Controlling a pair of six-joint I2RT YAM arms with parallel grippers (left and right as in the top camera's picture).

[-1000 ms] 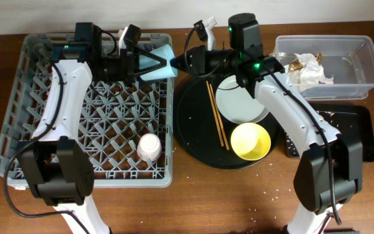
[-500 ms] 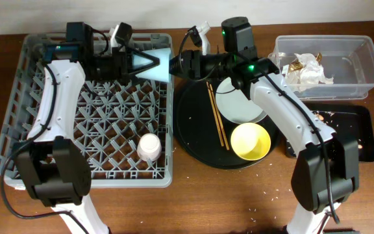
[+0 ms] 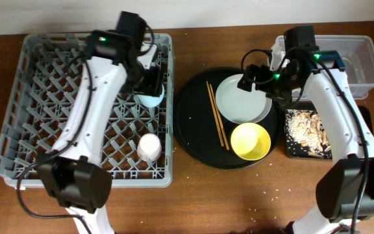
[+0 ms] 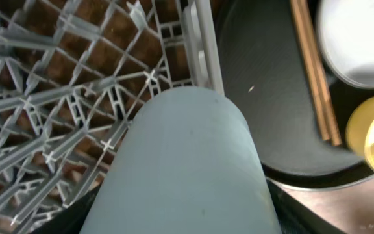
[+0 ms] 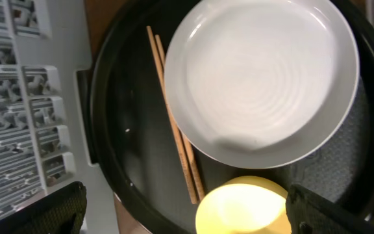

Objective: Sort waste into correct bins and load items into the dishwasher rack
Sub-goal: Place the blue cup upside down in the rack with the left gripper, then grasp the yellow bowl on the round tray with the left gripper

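Observation:
My left gripper (image 3: 150,90) is shut on the light blue cup (image 3: 152,99), held over the right side of the dishwasher rack (image 3: 44,97). In the left wrist view the cup (image 4: 190,162) fills the space between the dark fingers. A small white cup (image 3: 149,147) stands upside down in the rack. My right gripper (image 3: 255,78) hangs open and empty over the plate (image 3: 239,101). The right wrist view shows the plate (image 5: 258,78), the chopsticks (image 5: 174,136) and the yellow bowl (image 5: 242,208) below its spread fingers (image 5: 63,208). Food scraps (image 3: 307,130) lie in the shallow black tray (image 3: 289,153).
The plate, chopsticks (image 3: 216,116) and yellow bowl (image 3: 250,141) sit on a large round black tray (image 3: 193,130) just right of the rack. The clear tub (image 3: 359,62) stands at the back right, partly hidden by my right arm. Crumbs dot the wooden table (image 3: 239,201).
The right gripper has opened, let go of the blue cup and drawn back right over the plate. The left arm has swung the cup from the rack's back edge down over its right side.

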